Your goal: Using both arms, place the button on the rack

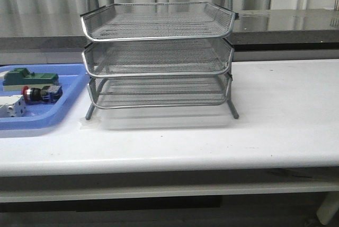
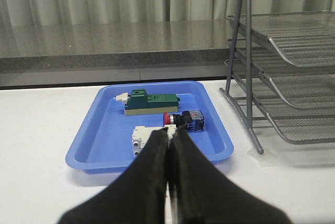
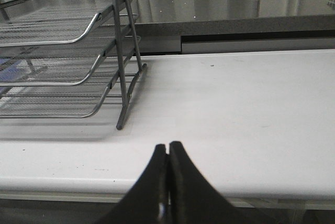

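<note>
Left gripper (image 2: 168, 136): fingers pressed together, tips meeting in a thin seam; nothing between them and nothing touched. It points nearly level, short of the near edge of the blue tray (image 2: 89, 140).
Right gripper (image 3: 168, 148): fingers closed flat against each other, holding nothing, over the bare white table (image 3: 251, 109).
Button (image 2: 183, 119): lies on its side in the blue tray, just beyond the left fingertips and a little toward the rack side. Long axis runs crosswise to the left fingers; red head (image 2: 166, 119) points away from the rack, black-and-blue body toward it. In the front view the button (image 1: 41, 94) shows the red head at its left end.
Rack (image 1: 159, 57): three wire-mesh tiers, upright on the table, beside the tray. It stands ahead of the right fingers and off to their left side, well apart from them (image 3: 63, 62). All three tiers hold nothing.
Green block (image 2: 149, 102): in the tray, beyond the button from the left fingers.
White block (image 2: 140, 138): in the tray, just beyond the left fingertips and partly hidden by them.
</note>
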{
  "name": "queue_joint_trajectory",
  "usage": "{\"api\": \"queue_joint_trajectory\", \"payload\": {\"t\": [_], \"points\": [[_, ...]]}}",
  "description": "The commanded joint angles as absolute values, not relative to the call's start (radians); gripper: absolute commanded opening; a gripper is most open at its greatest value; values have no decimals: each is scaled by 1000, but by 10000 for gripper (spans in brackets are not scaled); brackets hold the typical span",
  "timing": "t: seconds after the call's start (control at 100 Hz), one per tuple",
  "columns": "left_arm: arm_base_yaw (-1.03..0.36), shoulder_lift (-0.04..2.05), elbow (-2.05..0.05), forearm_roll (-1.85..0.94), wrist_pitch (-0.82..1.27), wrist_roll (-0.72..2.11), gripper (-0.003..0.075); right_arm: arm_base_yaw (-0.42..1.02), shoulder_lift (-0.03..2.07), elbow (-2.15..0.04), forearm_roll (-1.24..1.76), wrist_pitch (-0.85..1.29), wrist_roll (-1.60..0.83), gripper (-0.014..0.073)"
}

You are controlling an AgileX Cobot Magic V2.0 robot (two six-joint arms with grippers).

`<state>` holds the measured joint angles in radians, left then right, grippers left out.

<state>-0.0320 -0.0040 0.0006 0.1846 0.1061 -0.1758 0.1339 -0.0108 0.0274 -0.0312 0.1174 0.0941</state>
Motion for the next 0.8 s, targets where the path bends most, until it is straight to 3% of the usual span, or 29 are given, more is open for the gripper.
{"api": "queue_joint_trajectory", "payload": {"t": [0.0, 0.79], "points": [[-31, -38, 47, 176, 27, -186, -20, 126, -29, 11, -41, 36, 92, -57], [-31, -38, 47, 176, 27, -186, -20, 126, -29, 10, -86, 5, 79, -57]]}}
